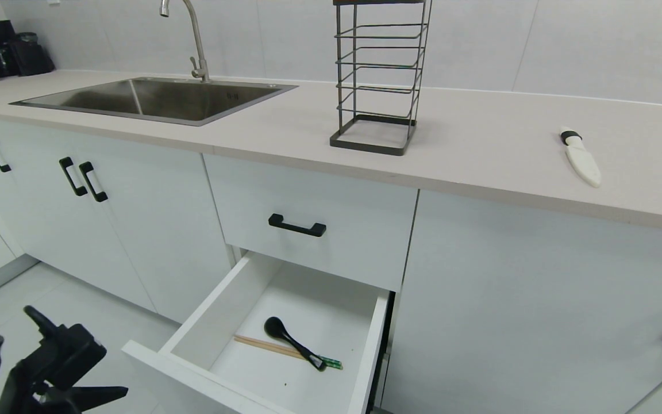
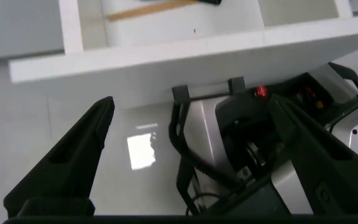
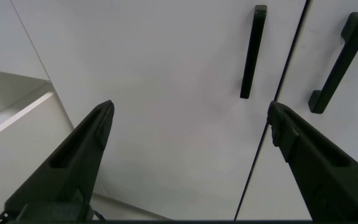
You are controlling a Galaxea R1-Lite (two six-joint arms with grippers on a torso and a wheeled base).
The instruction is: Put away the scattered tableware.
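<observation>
The lower drawer (image 1: 196, 322) stands pulled out under the counter. Inside it lie a black spoon (image 1: 292, 340) and a pair of wooden chopsticks (image 1: 265, 345) with green ends. A white utensil with a black band (image 1: 581, 156) lies on the countertop at the far right. My left gripper (image 1: 72, 359) hangs open and empty low at the left, in front of and below the drawer. In the left wrist view the left gripper (image 2: 191, 106) sits under the drawer front (image 2: 185, 50), with the chopsticks (image 2: 145, 9) beyond. My right gripper (image 3: 191, 109) is open and empty, facing white cabinet doors.
A black wire rack (image 1: 378, 75) stands on the countertop (image 1: 480, 144), with a steel sink (image 1: 158, 99) and tap (image 1: 193, 34) to its left. A shut drawer with a black handle (image 1: 297, 225) is above the open one. Two black door handles (image 3: 252, 53) are ahead of the right gripper.
</observation>
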